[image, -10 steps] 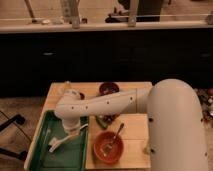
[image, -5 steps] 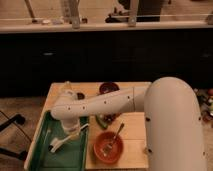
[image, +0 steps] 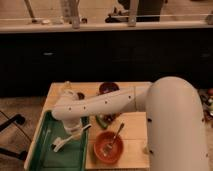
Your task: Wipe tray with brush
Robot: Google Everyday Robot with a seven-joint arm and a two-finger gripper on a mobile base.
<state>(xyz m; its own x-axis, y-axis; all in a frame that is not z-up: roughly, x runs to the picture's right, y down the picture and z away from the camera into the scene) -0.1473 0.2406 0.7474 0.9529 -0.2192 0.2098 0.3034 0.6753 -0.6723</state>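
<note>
Lying along the left edge of the tabletop (image: 134, 131), the tray (image: 39, 142) takes up the near-left corner of the view, its dark-green floor bare on the left side. The brush (image: 61, 144) is over the right half of the tray, slanting from a pale end low on the tray floor up toward the tray's right rim. The gripper (image: 74, 131) hangs directly over the brush's middle, at the end of the white arm (image: 102, 105) that reaches in across the tray's right rim. Whether the gripper has the brush clamped, I cannot tell.

Just right of the tray stands the orange bowl (image: 108, 148) with a metal utensil (image: 118, 134) leaning in it. Beyond the tray's far right corner sits a dark red bowl (image: 109, 88).

The step in hand looks like the wiping itself, with the brush low on the tray. The next move likely calls for a sweep along the floor toward the right side, holding the brush head down against the plastic and stopping short of the raised rim.
</note>
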